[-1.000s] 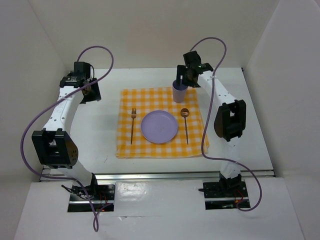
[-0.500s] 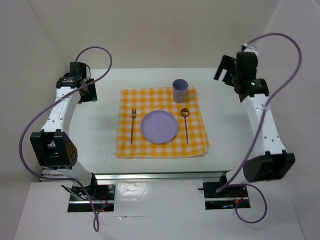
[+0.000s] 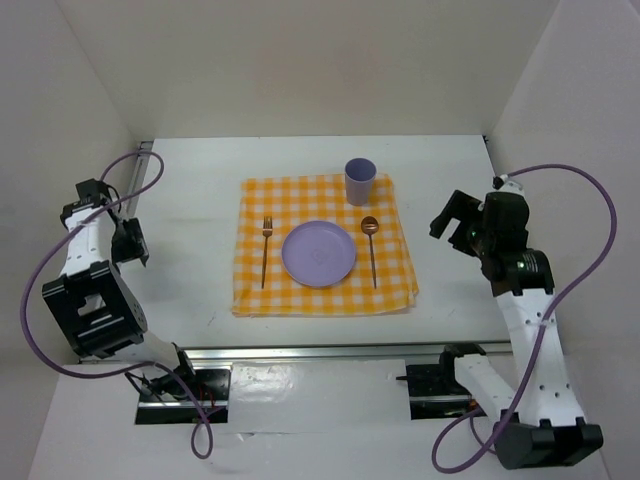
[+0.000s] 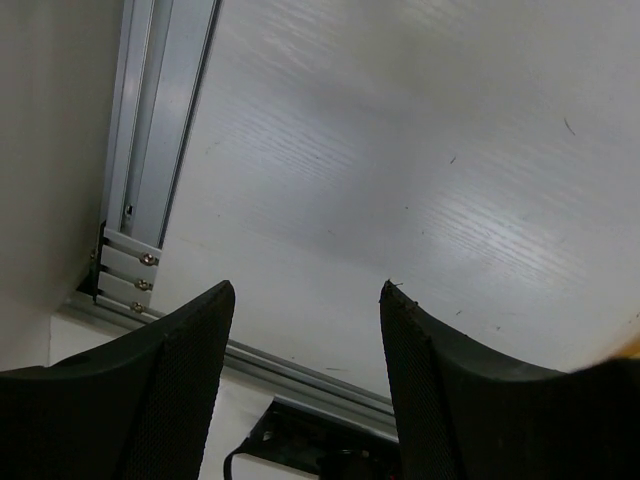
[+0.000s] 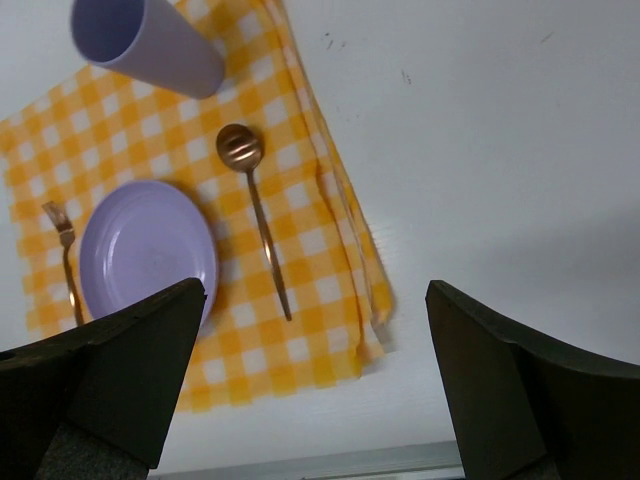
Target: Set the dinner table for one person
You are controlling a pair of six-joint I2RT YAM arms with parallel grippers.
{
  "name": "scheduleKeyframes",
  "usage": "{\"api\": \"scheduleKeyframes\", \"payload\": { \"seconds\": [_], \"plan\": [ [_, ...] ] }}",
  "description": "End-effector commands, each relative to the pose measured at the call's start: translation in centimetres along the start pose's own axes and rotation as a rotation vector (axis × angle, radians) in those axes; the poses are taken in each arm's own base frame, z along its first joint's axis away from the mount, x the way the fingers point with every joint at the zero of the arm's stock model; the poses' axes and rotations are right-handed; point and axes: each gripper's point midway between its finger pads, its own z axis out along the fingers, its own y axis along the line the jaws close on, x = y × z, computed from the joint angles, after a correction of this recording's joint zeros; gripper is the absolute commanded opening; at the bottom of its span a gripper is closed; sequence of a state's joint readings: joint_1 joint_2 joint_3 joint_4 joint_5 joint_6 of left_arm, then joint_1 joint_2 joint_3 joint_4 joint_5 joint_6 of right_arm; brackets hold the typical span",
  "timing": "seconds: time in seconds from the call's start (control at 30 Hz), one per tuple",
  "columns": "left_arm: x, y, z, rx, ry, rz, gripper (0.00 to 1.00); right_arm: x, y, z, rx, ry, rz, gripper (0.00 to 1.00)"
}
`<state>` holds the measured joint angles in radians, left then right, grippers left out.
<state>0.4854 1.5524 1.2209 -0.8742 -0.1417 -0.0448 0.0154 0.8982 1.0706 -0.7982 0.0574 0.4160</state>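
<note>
Your top view looks down on the whole worktop (image 3: 190, 200) from above its near edge, your left wrist view sits close over the near left corner, and your right wrist view shares the checked cloth (image 3: 330, 300) with the top view.

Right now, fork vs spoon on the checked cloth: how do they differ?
The fork lies left of the plate, the spoon right of it. The fork ends in tines, the spoon in a round bowl. Both are copper-coloured and slim, lie flat on the cloth, and point their heads toward the far side.
</note>
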Motion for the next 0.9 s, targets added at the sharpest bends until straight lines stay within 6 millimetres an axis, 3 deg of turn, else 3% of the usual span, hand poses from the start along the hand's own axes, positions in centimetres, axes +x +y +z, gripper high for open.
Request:
{"api": "scheduleKeyframes", "payload": {
  "seconds": [0.0, 0.17, 0.43, 0.87],
  "plan": [
    [-0.3, -0.2, -2.1, 0.058, -0.073, 0.059, 0.67, 1.0, 0.9, -1.6, -0.071, 0.003, 0.013, 1.00],
    [0.5, -0.6, -4.0, 0.101, -0.116, 0.073, 0.67, 1.3, 0.3, -3.1, -0.056, -0.008, 0.023, 1.00],
    [1.7, -0.9, -4.5, 0.122, -0.105, 0.084, 0.67, 1.5, 0.0, -4.1, -0.059, -0.032, 0.033, 1.00],
    [0.4, -1.9, -6.0, 0.193, -0.140, 0.106, 0.67, 1.4, -0.2, -5.0, -0.053, -0.040, 0.055, 1.00]
  ]
}}
